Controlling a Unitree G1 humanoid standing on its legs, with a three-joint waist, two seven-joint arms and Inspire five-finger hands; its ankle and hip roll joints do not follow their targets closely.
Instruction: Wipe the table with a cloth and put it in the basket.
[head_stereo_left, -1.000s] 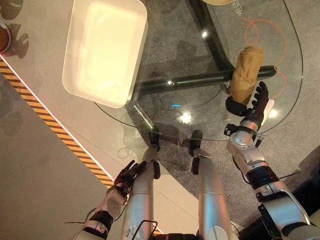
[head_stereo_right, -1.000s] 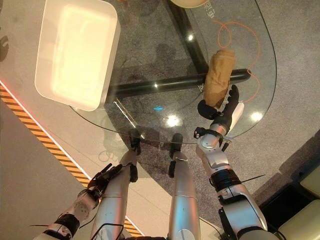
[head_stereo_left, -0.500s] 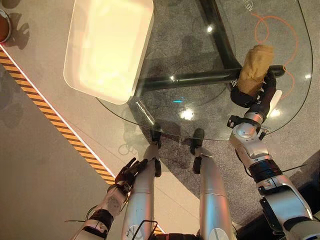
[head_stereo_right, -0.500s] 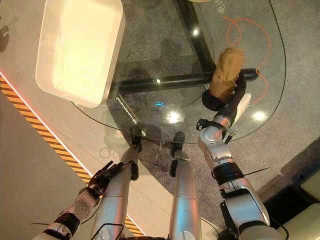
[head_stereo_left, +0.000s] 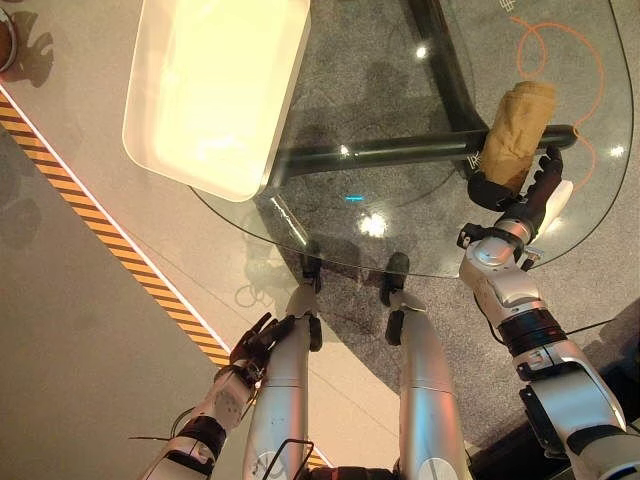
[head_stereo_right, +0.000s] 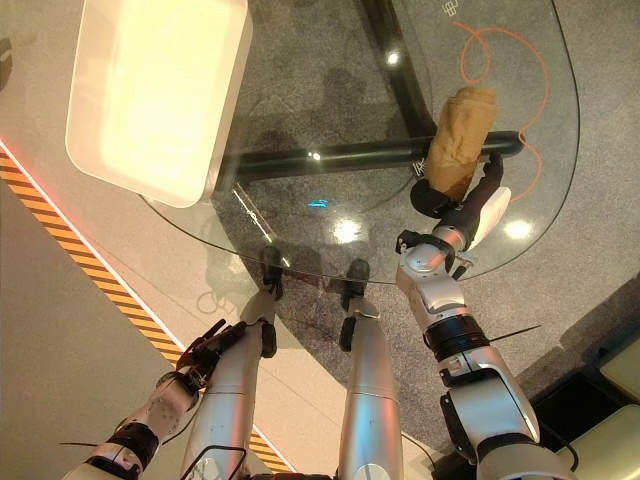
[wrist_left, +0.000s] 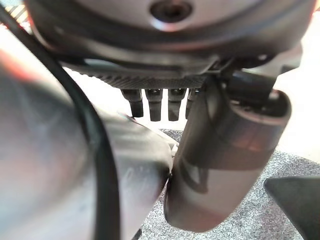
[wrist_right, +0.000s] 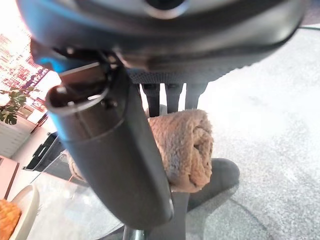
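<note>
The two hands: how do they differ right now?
The right hand reaches over the glass table, at the near end of the rolled tan cloth; the left hand rests against a silver leg beside the table, fingers relaxed. Both are dark hands on silver-grey arms.

Overhead light strikes my glass desk (head_stereo_left: 330, 215) as small white glints, and the white basket (head_stereo_left: 215, 85) glows so bright that its inside washes out. Soft shadows lie on the grey floor (head_stereo_left: 70, 330). Up close, my right hand blurs; perhaps the cloth (wrist_right: 182, 147) is sharper.
</note>
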